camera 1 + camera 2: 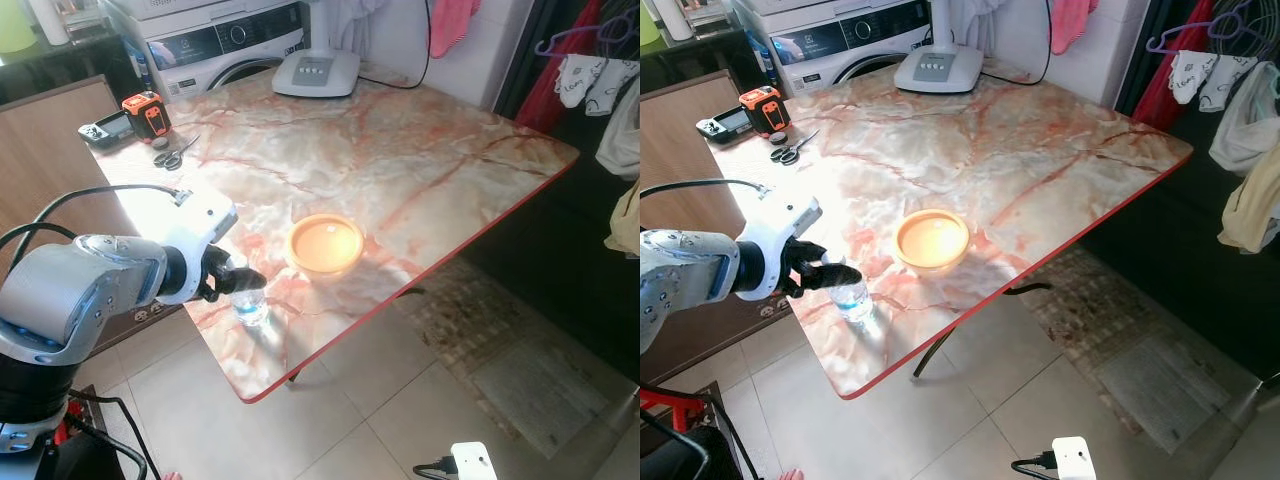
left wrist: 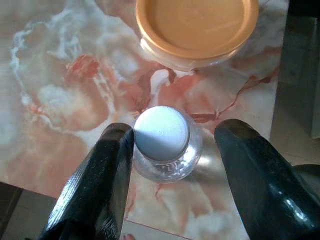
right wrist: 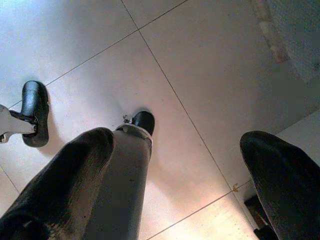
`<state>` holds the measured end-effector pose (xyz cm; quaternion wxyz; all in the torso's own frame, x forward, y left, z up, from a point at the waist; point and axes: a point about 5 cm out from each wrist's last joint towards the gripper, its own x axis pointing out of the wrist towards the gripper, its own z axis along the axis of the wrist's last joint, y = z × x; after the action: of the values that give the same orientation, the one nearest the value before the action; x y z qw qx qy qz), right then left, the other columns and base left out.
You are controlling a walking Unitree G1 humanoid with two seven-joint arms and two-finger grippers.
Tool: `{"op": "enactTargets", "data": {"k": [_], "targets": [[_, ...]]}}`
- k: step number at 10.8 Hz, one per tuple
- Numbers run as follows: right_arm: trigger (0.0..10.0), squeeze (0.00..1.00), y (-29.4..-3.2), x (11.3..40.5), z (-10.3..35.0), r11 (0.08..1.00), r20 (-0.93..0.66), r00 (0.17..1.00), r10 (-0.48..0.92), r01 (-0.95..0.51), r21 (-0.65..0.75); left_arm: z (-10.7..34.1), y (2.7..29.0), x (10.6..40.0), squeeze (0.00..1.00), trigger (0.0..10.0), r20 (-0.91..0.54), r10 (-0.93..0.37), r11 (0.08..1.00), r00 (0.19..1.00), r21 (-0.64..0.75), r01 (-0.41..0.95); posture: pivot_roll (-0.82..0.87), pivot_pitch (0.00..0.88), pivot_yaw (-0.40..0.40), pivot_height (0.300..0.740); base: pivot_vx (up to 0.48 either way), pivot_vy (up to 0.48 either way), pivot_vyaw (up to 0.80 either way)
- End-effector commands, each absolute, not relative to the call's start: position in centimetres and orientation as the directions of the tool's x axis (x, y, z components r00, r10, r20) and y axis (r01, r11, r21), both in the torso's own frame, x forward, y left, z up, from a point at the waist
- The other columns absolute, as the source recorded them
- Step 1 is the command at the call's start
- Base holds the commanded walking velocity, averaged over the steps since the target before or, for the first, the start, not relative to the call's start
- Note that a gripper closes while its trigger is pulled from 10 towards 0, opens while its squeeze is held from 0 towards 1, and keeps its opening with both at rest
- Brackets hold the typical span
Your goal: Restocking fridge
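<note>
A small clear water bottle (image 1: 250,308) with a white cap (image 2: 161,132) stands upright near the front left corner of the marble table (image 1: 400,150). My left gripper (image 1: 245,281) is open, with one black finger on each side of the bottle's top. One finger (image 2: 107,170) is close against the cap and the other stands a little apart. An orange-lidded round container (image 1: 325,245) sits just beyond the bottle. My right gripper (image 3: 177,140) hangs open above the tiled floor with nothing in it.
At the table's far left lie scissors (image 1: 175,155), an orange tape measure (image 1: 146,113) and a black device (image 1: 105,128). A white fan base (image 1: 316,72) stands at the back, before a washing machine (image 1: 225,45). Clothes (image 1: 600,85) hang on the right. A white part of my right wrist is above the floor.
</note>
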<state>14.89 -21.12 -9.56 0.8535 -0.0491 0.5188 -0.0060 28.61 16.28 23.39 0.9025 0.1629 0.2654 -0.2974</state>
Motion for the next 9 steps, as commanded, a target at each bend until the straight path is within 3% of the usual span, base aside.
{"op": "enactTargets", "data": {"k": [1,9], "targets": [[10.0,0.0,-20.89,14.62,-9.7,0.995,-0.888,0.456,-0.055,-0.045,-0.085,23.28,16.83,28.76,0.0,10.0,-0.586,-0.407,0.782,0.7,0.172,0.599,0.15,0.069,0.026,0.74,0.0,0.0,0.0],[10.0,0.0,-20.99,14.72,-9.64,0.995,-0.886,0.461,-0.054,-0.045,-0.085,22.78,16.78,28.92,0.0,10.0,-0.576,-0.422,0.794,0.7,0.139,0.592,0.15,0.078,0.018,0.74,0.0,0.0,0.0]]}}
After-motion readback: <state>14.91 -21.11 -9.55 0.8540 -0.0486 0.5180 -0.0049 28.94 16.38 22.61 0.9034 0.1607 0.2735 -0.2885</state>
